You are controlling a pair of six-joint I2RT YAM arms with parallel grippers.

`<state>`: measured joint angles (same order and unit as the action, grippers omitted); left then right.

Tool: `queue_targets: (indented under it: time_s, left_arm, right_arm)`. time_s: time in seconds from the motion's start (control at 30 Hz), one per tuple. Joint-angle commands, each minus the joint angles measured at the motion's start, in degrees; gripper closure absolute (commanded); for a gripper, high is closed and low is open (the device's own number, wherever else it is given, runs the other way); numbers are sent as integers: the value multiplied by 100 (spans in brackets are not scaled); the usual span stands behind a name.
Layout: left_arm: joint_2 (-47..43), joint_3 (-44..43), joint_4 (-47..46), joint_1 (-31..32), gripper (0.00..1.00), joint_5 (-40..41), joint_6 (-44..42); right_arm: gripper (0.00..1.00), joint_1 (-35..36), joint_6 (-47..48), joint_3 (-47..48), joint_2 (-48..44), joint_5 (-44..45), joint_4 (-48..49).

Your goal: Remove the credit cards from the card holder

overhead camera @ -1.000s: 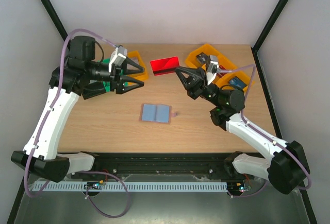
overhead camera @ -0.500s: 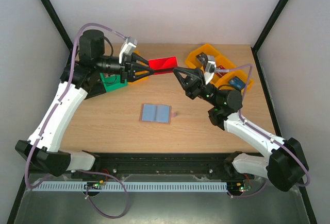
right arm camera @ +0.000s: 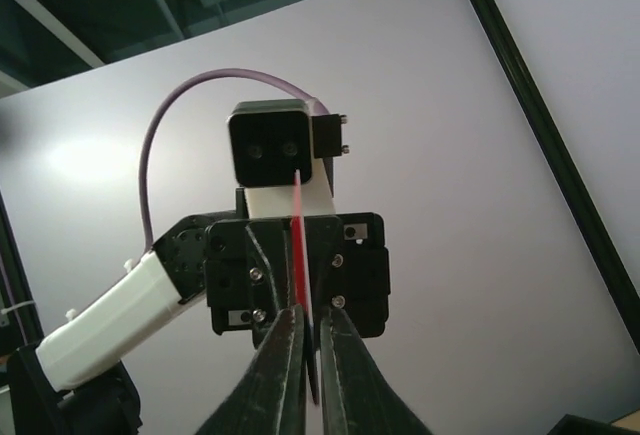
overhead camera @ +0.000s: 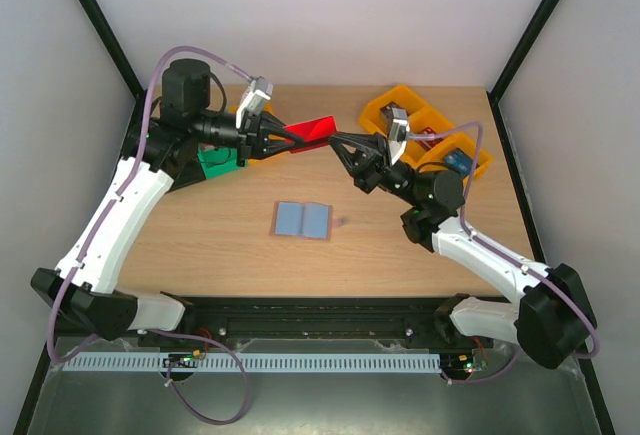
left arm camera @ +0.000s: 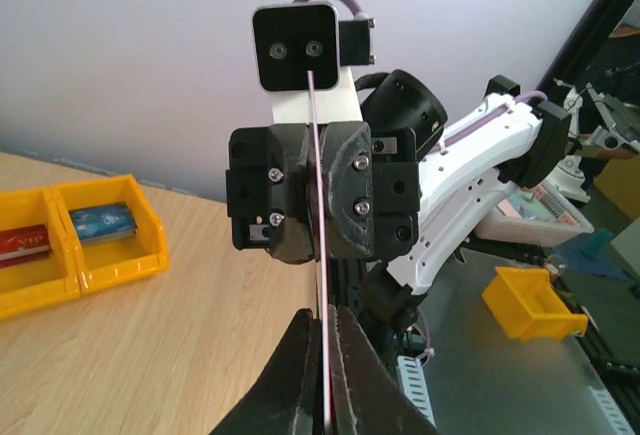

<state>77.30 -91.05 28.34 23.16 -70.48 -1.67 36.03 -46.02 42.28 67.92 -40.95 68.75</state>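
Red credit card (overhead camera: 312,131) hangs midair, right tool (overhead camera: 338,140) loosening around it, left tool (overhead camera: 285,136) newly clamped on it.

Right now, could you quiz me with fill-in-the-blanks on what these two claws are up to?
The left claw pinches one ____ card while the right claw opens around it. The holder lies on the table, not folded but ____. Its inside is light ____.
Missing words: red; open; blue.
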Motion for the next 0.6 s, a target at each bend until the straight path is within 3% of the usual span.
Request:
queue_targets:
  time_s: [0.0,0.07,0.13,0.27,0.37,0.57]
  left_arm:
    - [-114,-145,871,27,98,407,-1013]
    - [-169,-188,1362,35,98,1175,-1756]
    - [-220,-220,1853,51,98,2272,-2299]
    - [-282,-106,2514,342,98,4249,-3321]
    - [-290,135,2815,814,98,5156,-3683]
    - [-303,345,3010,1137,98,4983,-3787]
  right_arm:
    - [81,-2,809,270,-218,2,-1086]
    - [56,-57,1529,564,-366,119,-2368]
    - [45,-78,2504,1114,-504,349,-3968]
    - [40,-79,4613,2107,-503,749,-6784]
    - [39,-35,5616,2467,-335,532,-7860]
    - [38,396,7069,2578,-195,1087,-8510]
